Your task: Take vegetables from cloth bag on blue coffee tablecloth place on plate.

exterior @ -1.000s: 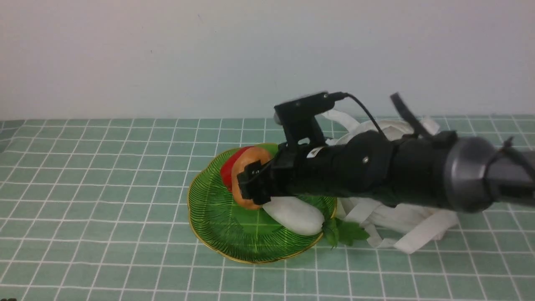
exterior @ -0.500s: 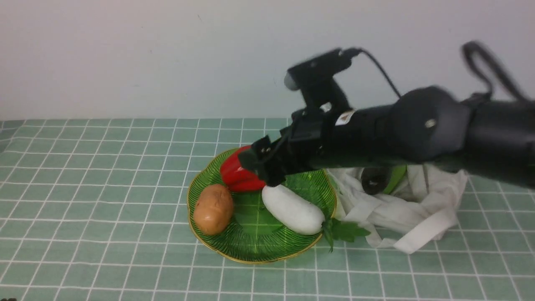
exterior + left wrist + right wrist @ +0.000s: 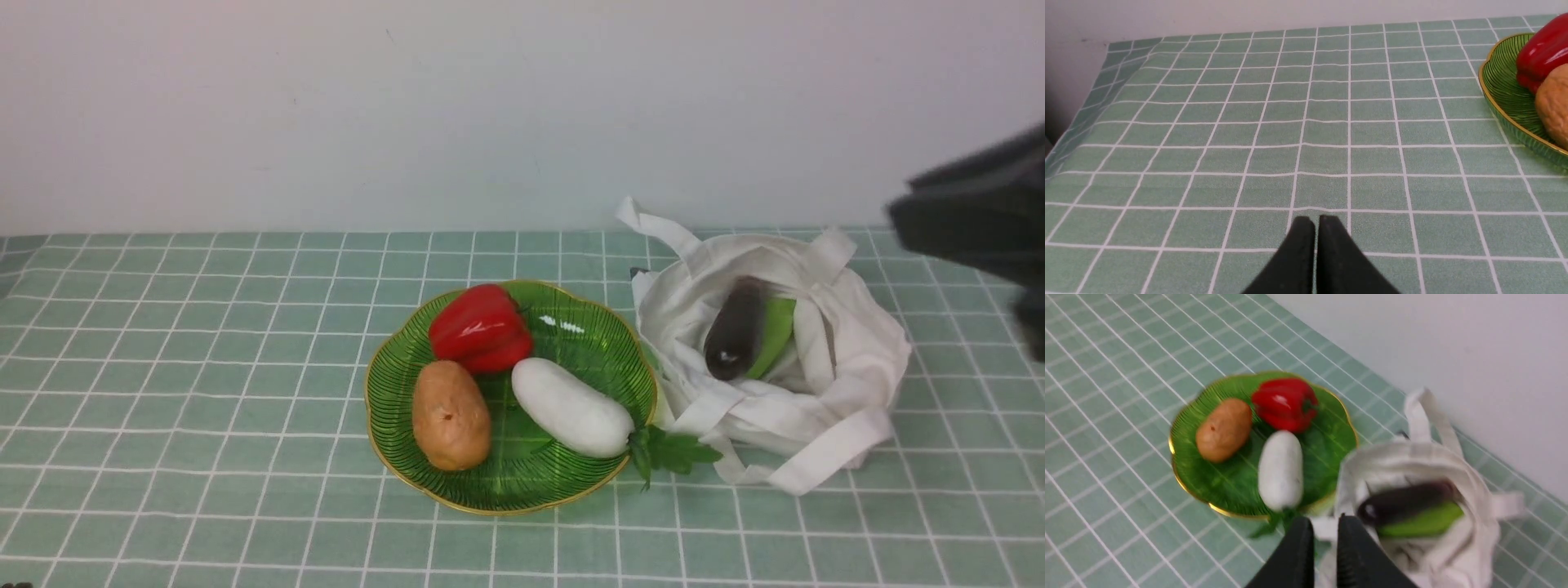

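Observation:
The green plate point(image 3: 384, 441) holds the red pepper point(image 3: 479, 328), the orange-brown potato point(image 3: 450, 415) and the white radish point(image 3: 570, 406). The white cloth bag point(image 3: 849, 384) lies right of the plate, with the black-purple eggplant point(image 3: 735, 328) and a green piece point(image 3: 774, 333) in its mouth. My right gripper point(image 3: 1324, 523) hangs high above the bag's near edge. Its fingers stand almost together and hold nothing. Only a blurred part of the right arm point(image 3: 971, 212) shows in the front view. My left gripper point(image 3: 1314, 222) is shut and empty, low over the tablecloth point(image 3: 1249, 122) left of the plate.
The tablecloth's left edge point(image 3: 1069, 134) folds down over the table side. A bag strap point(image 3: 824, 465) trails forward on the cloth. The radish's green leaves point(image 3: 673, 453) hang over the plate rim toward the bag. A pale wall stands behind.
My right gripper let the potato go onto the plate, then the arm lifted and drew back right, almost out of the front view. The bag's mouth with the eggplant is uncovered.

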